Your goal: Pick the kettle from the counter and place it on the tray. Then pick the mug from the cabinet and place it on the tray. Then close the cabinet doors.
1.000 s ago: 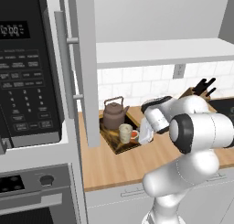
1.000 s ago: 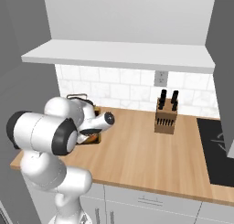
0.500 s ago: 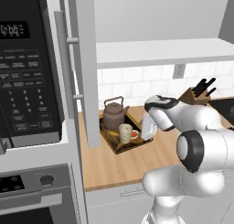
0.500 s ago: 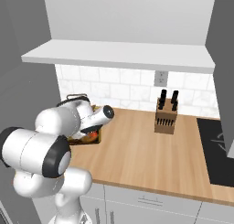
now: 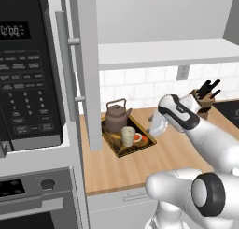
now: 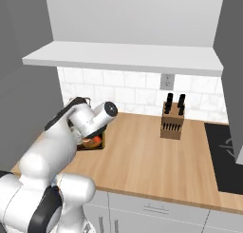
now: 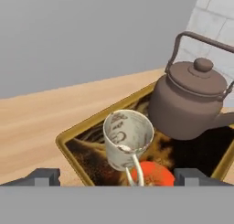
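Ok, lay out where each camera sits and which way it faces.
Left base view: behind the arm on its left, facing the tray, kettle and mug; arm rises lower right.
Right base view: behind on its right, facing the counter; arm lower left.
Hand view: along the open pincer, over the mug.
All three share the tray.
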### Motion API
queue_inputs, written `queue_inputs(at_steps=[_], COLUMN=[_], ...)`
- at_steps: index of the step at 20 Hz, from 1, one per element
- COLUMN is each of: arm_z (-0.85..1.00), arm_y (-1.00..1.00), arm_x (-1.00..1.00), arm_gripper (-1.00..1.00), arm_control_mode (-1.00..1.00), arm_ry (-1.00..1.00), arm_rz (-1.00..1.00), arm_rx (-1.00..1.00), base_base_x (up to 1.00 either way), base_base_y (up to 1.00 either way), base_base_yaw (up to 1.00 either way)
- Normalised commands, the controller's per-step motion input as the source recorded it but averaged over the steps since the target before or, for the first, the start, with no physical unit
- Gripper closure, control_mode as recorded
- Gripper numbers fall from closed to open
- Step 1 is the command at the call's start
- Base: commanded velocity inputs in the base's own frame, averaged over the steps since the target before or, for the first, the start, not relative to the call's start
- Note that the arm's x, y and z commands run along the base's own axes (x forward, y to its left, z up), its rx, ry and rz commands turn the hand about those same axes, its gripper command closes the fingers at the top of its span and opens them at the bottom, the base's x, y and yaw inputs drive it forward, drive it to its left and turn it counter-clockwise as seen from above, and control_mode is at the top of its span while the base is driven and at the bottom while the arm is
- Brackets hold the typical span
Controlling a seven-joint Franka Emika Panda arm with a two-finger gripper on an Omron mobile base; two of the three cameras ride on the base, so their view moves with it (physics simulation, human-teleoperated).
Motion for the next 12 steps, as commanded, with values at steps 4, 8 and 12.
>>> queue_inputs(at_steps=[4, 8, 12], arm_z=[0.42, 0.54, 0.55], arm_y=[0.00, 0.00, 0.00], arm_x=[-0.68, -0.60, -0.57], arm_gripper=[-1.00, -1.00, -1.00], arm_control_mode=[-1.00, -1.00, -1.00], arm_ry=[0.05, 0.00, -0.01], arm_rz=[-0.33, -0.18, -0.08], arm_rx=[0.13, 0.13, 0.08], base_base_x=[0.00, 0.00, 0.00], base_base_y=[0.00, 0.00, 0.00], base_base_yaw=[0.00, 0.00, 0.00])
